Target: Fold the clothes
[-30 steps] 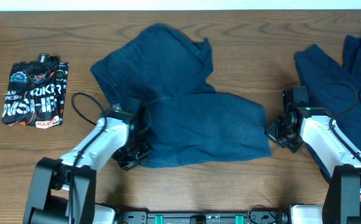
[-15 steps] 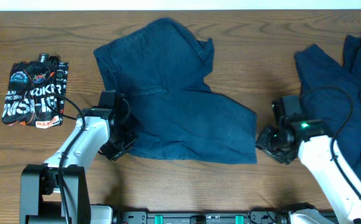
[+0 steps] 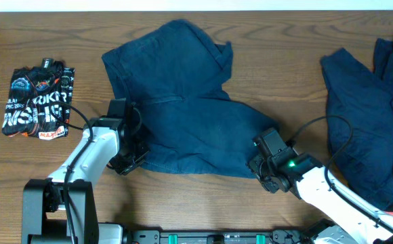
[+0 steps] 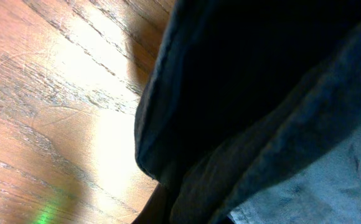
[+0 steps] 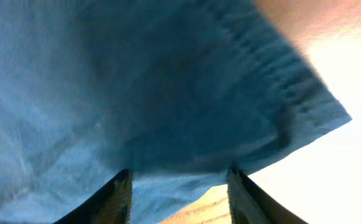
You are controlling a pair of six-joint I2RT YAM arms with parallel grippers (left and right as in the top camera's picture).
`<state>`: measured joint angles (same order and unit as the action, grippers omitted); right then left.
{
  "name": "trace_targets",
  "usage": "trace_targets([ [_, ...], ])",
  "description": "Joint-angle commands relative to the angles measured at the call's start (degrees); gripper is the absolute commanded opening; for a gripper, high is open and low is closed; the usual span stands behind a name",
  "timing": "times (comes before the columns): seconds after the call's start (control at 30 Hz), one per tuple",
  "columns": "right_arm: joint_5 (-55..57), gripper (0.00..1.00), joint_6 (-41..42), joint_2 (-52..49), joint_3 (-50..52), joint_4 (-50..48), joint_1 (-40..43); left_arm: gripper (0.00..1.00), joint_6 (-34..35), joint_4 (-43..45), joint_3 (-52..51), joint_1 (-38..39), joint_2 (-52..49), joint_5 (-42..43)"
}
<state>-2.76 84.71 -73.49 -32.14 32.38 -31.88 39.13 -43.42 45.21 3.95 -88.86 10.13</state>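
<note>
Navy-blue shorts point(image 3: 190, 108) lie spread out in the middle of the table. My left gripper point(image 3: 126, 160) is at the shorts' lower left edge. In the left wrist view dark cloth point(image 4: 261, 93) bunches over the jaws point(image 4: 193, 214), which look shut on it. My right gripper point(image 3: 261, 168) is at the shorts' lower right corner. In the right wrist view its fingers point(image 5: 179, 179) are partly open, with the hem of the shorts point(image 5: 168, 93) between them. More navy-blue clothes point(image 3: 369, 115) lie in a heap at the right.
A folded black garment with white and orange print point(image 3: 38, 102) lies at the far left. Bare wooden table point(image 3: 40, 176) shows in front of the shorts. The table's far edge runs along the top of the overhead view.
My right arm has swung left from beside the right heap to the shorts' lower right corner. The left gripper pulled the shorts' left edge up and left, then stayed still.
</note>
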Motion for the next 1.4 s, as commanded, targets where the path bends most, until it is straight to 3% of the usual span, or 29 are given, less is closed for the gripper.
trace_targets([
  [0.0,3.91,0.49,4.63,0.09,0.44,1.68,-0.61,0.07,-0.59,-0.24,-0.09,0.15,0.72,-0.07],
  [0.23,3.91,0.51,6.40,0.09,0.63,7.76,-0.61,0.06,-0.57,-0.22,-0.09,0.15,0.72,-0.07],
  [0.47,12.87,0.58,7.67,0.07,4.15,2.56,-0.61,0.07,-0.57,-1.05,-0.09,0.15,0.72,-0.07],
  [0.63,19.82,0.58,7.58,0.07,6.12,-2.97,-0.59,0.06,-0.59,-2.47,-0.09,0.15,0.72,-0.07],
  [0.77,21.51,0.36,6.38,-0.04,6.86,-6.45,-0.57,0.06,-0.59,-3.85,-0.09,0.15,0.72,-0.04],
  [0.9,21.14,0.44,2.49,-0.13,6.86,-9.51,-0.55,0.07,-1.03,-4.33,-0.09,0.15,0.72,-0.07],
  [1.03,19.85,0.36,1.36,-0.13,6.86,-10.34,-0.55,0.06,-1.01,-4.31,-0.09,0.15,0.72,-0.04],
  [1.07,19.82,0.30,1.36,-0.13,6.86,-10.34,-0.55,0.06,-1.01,-4.31,-0.09,0.15,0.72,-0.07],
  [1.13,19.80,0.01,1.36,-0.13,6.86,-10.23,-0.55,0.06,-1.03,-4.31,-0.09,0.15,0.72,-0.04],
  [1.27,21.40,0.01,-0.61,0.24,6.60,-9.88,0.24,0.06,-4.48,-4.42,0.11,0.15,1.38,4.96],
  [1.37,24.59,0.01,-11.89,3.19,3.45,-6.80,4.02,0.06,-11.32,-5.55,1.51,0.15,3.21,13.51],
])
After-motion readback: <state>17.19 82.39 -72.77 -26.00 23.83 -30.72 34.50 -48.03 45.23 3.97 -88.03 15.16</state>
